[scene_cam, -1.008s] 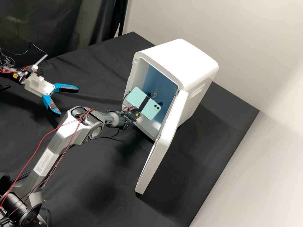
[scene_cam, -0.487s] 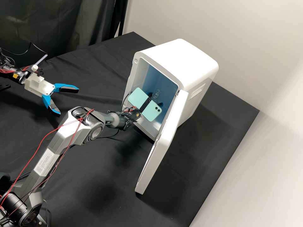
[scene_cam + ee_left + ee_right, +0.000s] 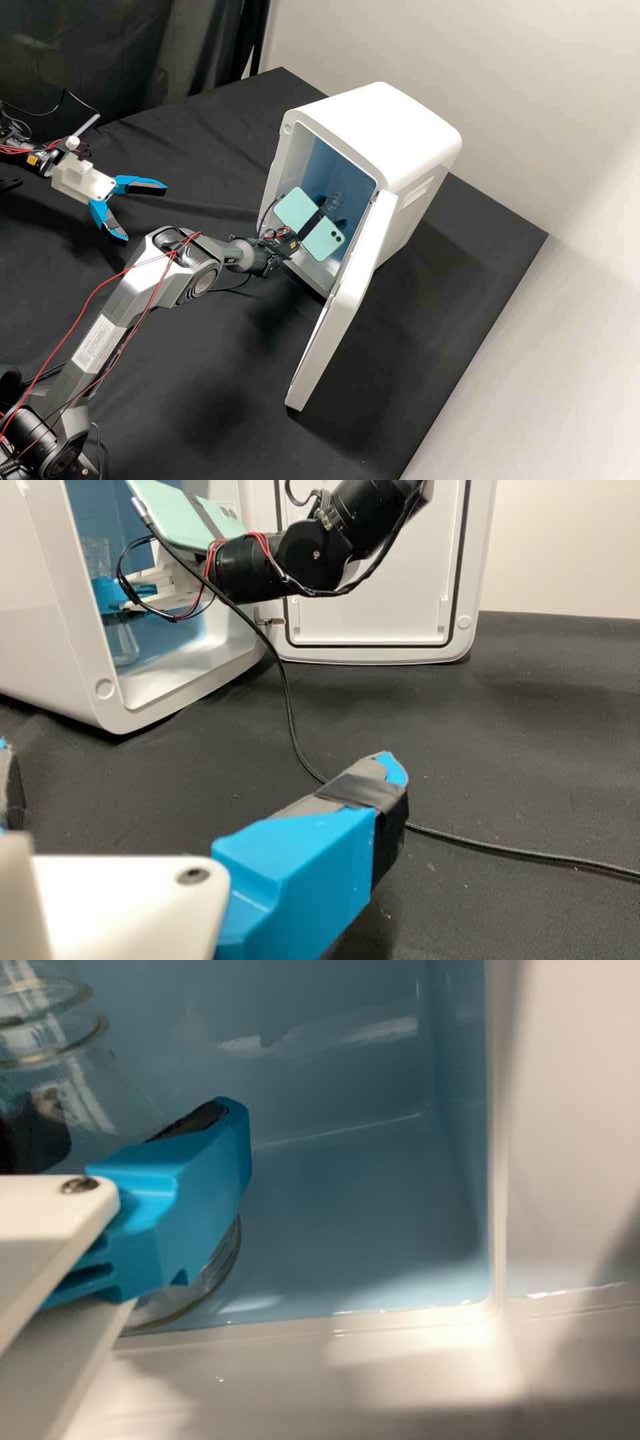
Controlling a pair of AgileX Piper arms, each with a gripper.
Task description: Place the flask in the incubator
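You're at the placing step: right end effector (image 3: 120, 1130) grasps flask (image 3: 70, 1075) inside incubator (image 3: 400, 133), base looks down on its floor. Next: let go, back out w/o tipping it. Left end effector (image 3: 143, 213), upper left, released.

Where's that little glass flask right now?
In the high view, the flask is inside the white incubator, right of the bench's centre, against its blue interior and beside the open door.

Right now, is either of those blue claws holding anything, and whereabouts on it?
The right gripper clasps the flask by its sloping body below the neck, inside the incubator. The left gripper is open, holding nothing.
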